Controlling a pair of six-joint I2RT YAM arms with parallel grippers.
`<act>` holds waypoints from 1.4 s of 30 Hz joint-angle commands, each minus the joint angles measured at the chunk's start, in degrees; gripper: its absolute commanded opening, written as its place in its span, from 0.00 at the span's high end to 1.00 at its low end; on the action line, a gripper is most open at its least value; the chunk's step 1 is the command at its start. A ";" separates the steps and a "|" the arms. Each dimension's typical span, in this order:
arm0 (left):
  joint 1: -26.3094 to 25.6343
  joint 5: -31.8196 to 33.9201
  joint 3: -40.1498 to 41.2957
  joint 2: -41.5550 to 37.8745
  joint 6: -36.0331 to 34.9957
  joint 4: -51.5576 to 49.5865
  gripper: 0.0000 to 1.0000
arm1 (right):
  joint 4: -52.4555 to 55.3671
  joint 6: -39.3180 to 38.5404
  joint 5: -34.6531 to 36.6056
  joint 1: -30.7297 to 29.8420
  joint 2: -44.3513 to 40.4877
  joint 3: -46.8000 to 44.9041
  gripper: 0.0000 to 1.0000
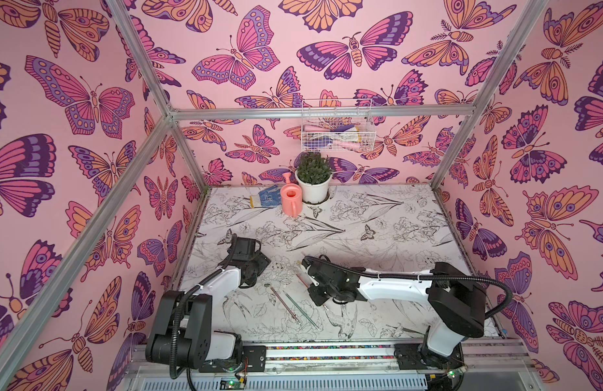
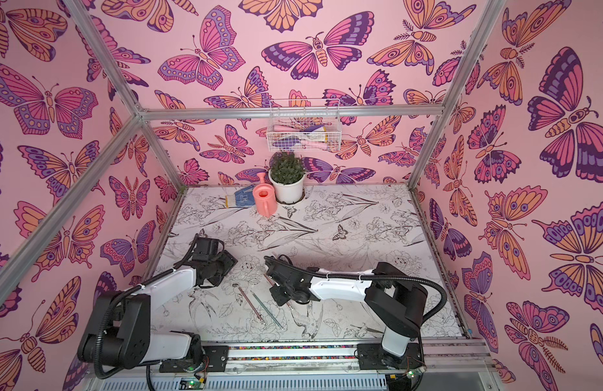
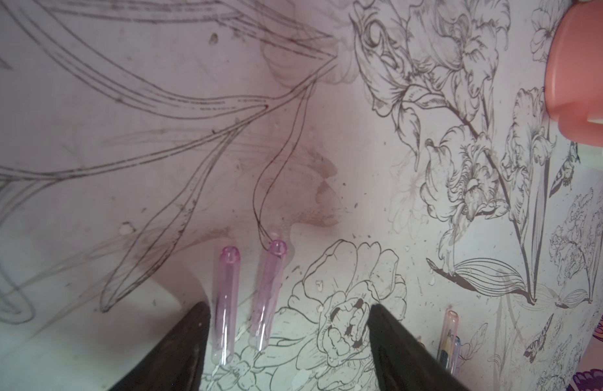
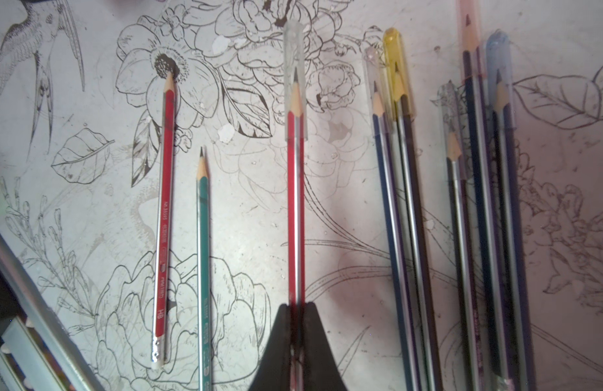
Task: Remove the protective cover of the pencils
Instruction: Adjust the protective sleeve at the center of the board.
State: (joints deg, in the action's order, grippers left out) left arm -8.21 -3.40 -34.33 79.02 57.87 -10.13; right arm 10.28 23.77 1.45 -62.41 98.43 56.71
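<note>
Uncapping under way: right tool (image 4: 296, 311) clenched on a red pencil (image 4: 296, 203), its clear cover (image 4: 295, 67) still on, toward six o'clock on the surface (image 1: 377, 216); left tool (image 3: 288, 306), released at its nine o'clock over two loose pink covers (image 3: 225, 298), should next pinch that cover and pull

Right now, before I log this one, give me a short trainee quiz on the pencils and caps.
1. True or false: the right tool is shut on a red pencil whose clear cap is on.
2. How many uncapped pencils lie in the right wrist view?
3. Framed by the open left tool: A two pink caps, B a pencil, C a glove.
Key: 1 true; 2 two, a red one and the green pencil; 3 A.
</note>
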 commanded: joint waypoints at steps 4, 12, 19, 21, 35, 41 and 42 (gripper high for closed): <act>-0.36 0.89 -1.13 1.41 -1.09 -0.79 0.24 | 0.08 0.22 0.12 -0.52 -1.12 -0.29 0.92; -0.66 0.76 -2.47 3.43 -1.51 -0.77 0.24 | 0.00 0.21 0.04 -0.61 -0.96 -0.46 0.92; -1.00 0.72 -3.10 4.41 -1.46 -0.77 0.25 | 0.08 0.22 -0.14 -0.75 -1.09 -0.37 0.92; -0.96 0.88 -2.98 4.21 -1.50 -0.77 0.25 | 0.00 0.11 -0.28 -0.78 -1.18 -0.28 0.92; -0.89 1.33 -4.23 -0.24 -2.65 -3.24 0.24 | 0.26 -0.41 -0.16 -1.61 -3.29 -0.40 0.93; -0.93 1.54 -3.19 -10.05 -3.22 -4.62 0.22 | -1.11 -0.31 -0.27 -2.24 -6.34 -1.72 0.93; -0.96 0.94 -2.67 -11.78 -3.12 -4.62 0.22 | -1.46 -0.25 -0.48 -2.27 -6.89 -1.93 0.93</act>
State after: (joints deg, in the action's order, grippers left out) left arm -9.04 -2.57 -37.36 71.16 55.72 -12.78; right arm 9.56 23.75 1.34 -64.27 93.27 55.53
